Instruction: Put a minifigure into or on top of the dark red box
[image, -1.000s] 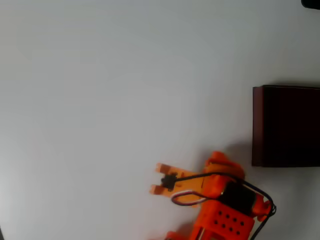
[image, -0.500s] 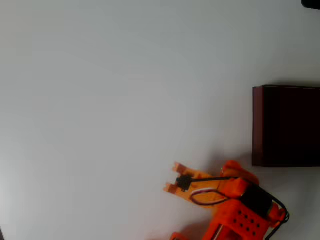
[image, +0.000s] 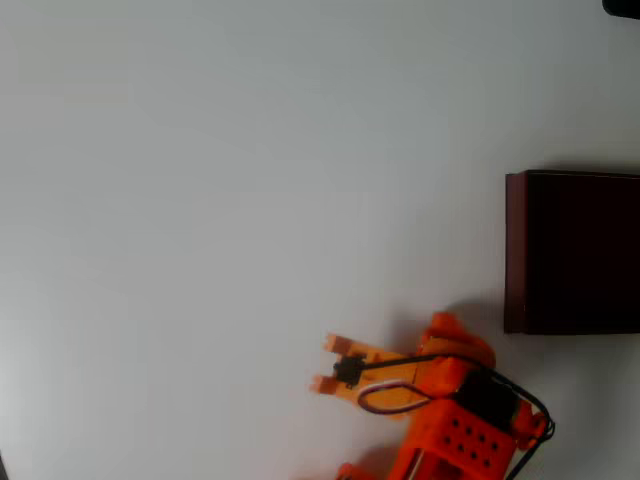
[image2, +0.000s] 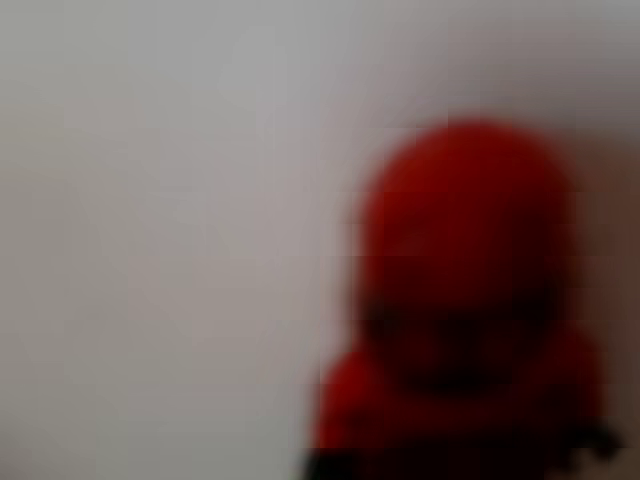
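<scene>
The minifigure (image2: 465, 300) is a blurred red shape very close to the lens in the wrist view, low and right of centre, with a dark part at its bottom edge. In the overhead view my orange gripper (image: 329, 365) is low in the picture and points left, its two fingertips a short way apart. The figure cannot be seen there. The dark red box (image: 575, 250) stands at the right edge, up and to the right of the gripper and apart from it, its inside nearly black.
The white table (image: 200, 200) stretches bare to the left and above the gripper. My orange arm body (image: 460, 430) with its black cable sits at the bottom edge, just below the box's lower left corner.
The gripper swung right and down toward the box half a second ago, then came back left. The spread of its fingertips has grown a little. The box has not moved.
</scene>
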